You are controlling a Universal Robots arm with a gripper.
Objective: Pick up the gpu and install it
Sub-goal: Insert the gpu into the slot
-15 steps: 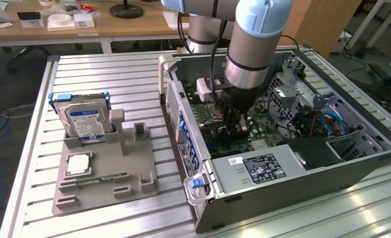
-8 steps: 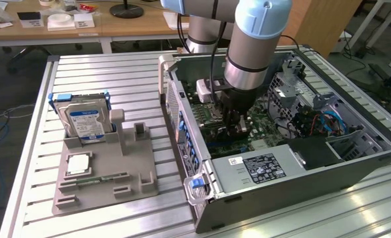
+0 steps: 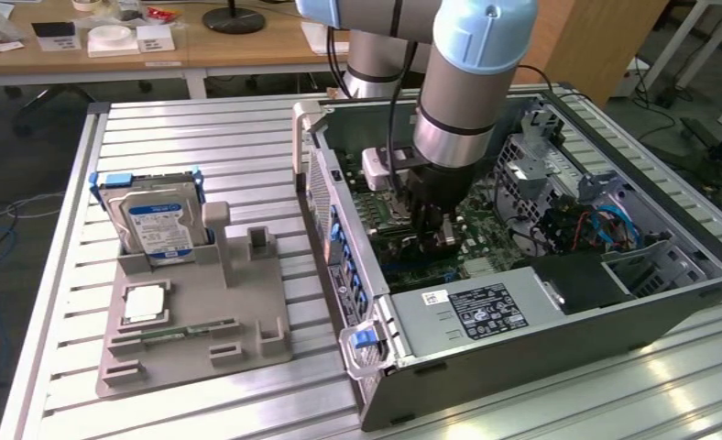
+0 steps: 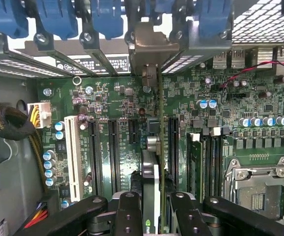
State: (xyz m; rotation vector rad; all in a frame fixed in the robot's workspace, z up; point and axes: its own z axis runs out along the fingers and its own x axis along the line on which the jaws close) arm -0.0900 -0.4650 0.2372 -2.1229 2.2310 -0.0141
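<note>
Ext view: arm reaches down into the open PC case [image 3: 557, 302] on the table [image 3: 202, 137]. Wrist view: claw [image 4: 152, 216] grips the gpu [image 4: 151, 182] edge-on, over a motherboard [image 4: 132, 108] slot; bracket [image 4: 153, 49] at the rear. Pickup done, seating seemingly unfinished.

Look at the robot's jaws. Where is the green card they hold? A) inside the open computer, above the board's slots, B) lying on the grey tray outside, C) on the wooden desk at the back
A: the gripper grips the gpu edge-on over the motherboard slots, inside the computer case.
</note>
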